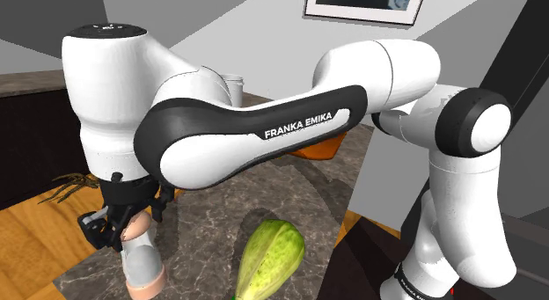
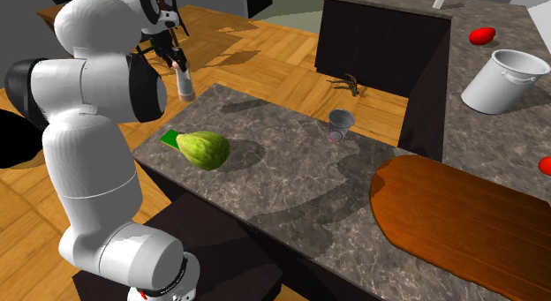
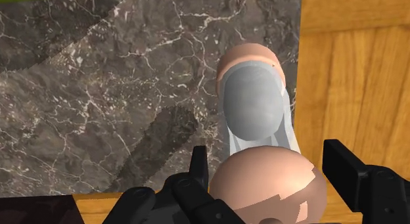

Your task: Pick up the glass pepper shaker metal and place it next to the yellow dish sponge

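The pepper shaker (image 1: 141,261) is a pale grey body with a pinkish cap and base, held in the air by my gripper near the corner of the dark marble counter (image 2: 291,180). My gripper (image 3: 268,165) comes down over its cap (image 3: 266,186), and the two black fingers (image 3: 200,165) clasp the cap from both sides. The shaker (image 2: 184,80) appears at the counter's far left corner in the second exterior view, under the hand (image 2: 163,30). Its base does not touch the counter. A flat green piece (image 2: 168,136) pokes out beside a yellow-green gourd-like thing (image 2: 205,150).
A small clear cup (image 2: 341,123) stands mid-counter, with an orange-brown board (image 2: 459,211) further along. On the neighbouring counter are a white bucket (image 2: 505,79) and a red item (image 2: 481,34). A wooden floor (image 3: 355,78) lies past the counter edge, close to the shaker.
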`<action>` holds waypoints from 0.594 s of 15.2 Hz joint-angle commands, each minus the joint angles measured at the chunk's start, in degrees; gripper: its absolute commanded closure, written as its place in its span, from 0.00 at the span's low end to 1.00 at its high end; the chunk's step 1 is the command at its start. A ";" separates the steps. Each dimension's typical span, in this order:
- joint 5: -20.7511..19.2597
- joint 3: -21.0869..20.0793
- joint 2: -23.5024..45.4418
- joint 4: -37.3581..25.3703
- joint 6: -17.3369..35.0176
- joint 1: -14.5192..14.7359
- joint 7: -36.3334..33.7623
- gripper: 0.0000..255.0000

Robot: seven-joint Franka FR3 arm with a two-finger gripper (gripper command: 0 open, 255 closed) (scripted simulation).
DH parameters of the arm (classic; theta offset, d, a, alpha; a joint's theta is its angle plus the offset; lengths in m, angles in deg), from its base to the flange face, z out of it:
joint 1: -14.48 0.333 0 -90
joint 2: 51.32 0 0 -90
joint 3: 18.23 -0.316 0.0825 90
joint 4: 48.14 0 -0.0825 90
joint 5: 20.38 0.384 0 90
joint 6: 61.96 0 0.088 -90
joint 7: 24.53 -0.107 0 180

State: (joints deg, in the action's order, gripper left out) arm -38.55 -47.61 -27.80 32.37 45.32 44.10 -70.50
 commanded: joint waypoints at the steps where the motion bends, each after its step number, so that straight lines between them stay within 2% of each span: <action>1: -0.22 0.07 0.21 1.23 1.41 -0.01 -0.38 1.00; 9: -1.05 0.49 0.93 6.38 7.08 -0.41 -1.51 1.00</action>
State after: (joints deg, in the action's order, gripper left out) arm -39.45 -47.22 -27.11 38.39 51.78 43.72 -71.93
